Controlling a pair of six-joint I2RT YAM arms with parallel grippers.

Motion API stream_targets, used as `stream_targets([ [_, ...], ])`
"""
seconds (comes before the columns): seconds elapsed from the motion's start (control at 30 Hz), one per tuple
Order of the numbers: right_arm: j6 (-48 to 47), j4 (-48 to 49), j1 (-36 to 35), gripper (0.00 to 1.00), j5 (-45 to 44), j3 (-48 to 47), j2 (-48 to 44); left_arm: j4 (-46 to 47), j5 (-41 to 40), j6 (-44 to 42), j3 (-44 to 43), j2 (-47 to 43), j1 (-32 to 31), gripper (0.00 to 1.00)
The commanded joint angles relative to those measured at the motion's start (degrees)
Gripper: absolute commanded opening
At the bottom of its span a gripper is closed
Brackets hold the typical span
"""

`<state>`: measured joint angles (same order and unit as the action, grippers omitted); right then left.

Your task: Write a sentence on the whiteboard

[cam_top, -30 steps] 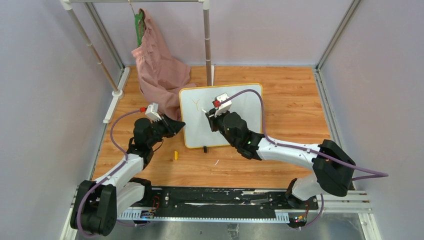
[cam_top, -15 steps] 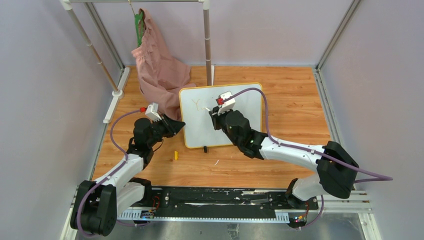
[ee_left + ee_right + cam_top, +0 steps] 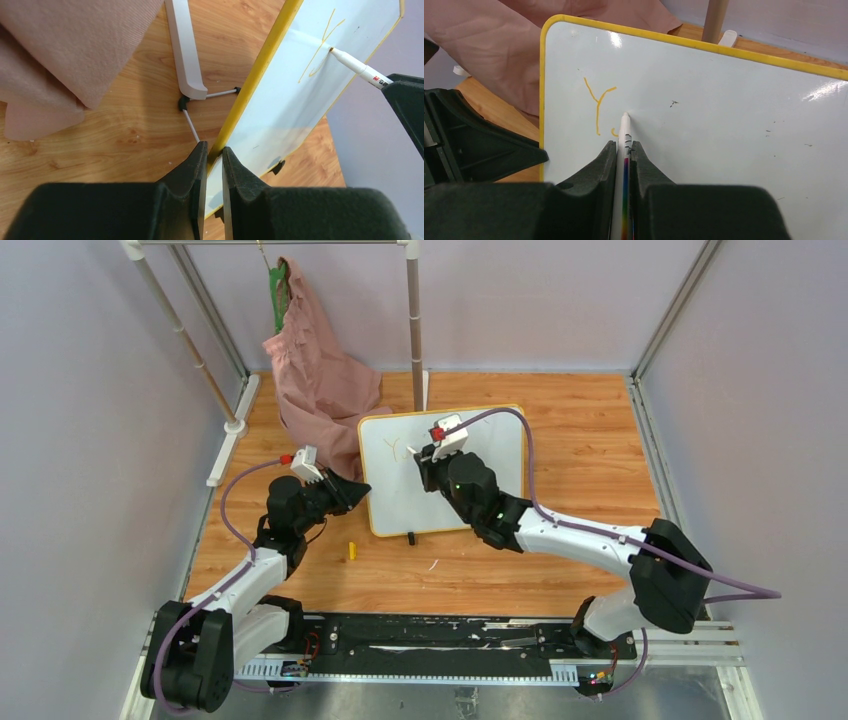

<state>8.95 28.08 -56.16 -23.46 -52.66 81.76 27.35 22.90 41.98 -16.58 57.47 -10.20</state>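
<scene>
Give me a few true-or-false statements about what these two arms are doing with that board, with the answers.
1. The left gripper pinches the whiteboard by its yellow edge. True.
2. The right gripper holds an eraser. False: it holds a white marker, tip on the board.
3. The sentence is finished. False: only a Y and a small start of the next letter show.
4. A pink cloth hangs from the rack beyond the board. True.

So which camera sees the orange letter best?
The right wrist camera. The Y faces it nearly square on the whiteboard, big and sharp, beside the marker tip. The left wrist view shows it slanted; the top view shows only a faint tiny mark.
</scene>
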Motion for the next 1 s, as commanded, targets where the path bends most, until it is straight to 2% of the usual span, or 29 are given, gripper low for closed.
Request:
stream_targets([
  [0.0,-0.93,-0.41,1.05,0.00,0.56,-2.05,1.50,1.12,0.66,0.21,0.48,-0.92,0.18,0.00],
  [0.43,0.85,-1.66,0.88,0.00,3.24,-0.50,1.15,1.12,0.66,0.21,0.47,-0.96,0.18,0.00],
  [0.97,1.70,-3.11,0.63,0.00,2.03,2.10,-1.51,1.12,0.64,0.30,0.51,-1.19,0.18,0.00],
])
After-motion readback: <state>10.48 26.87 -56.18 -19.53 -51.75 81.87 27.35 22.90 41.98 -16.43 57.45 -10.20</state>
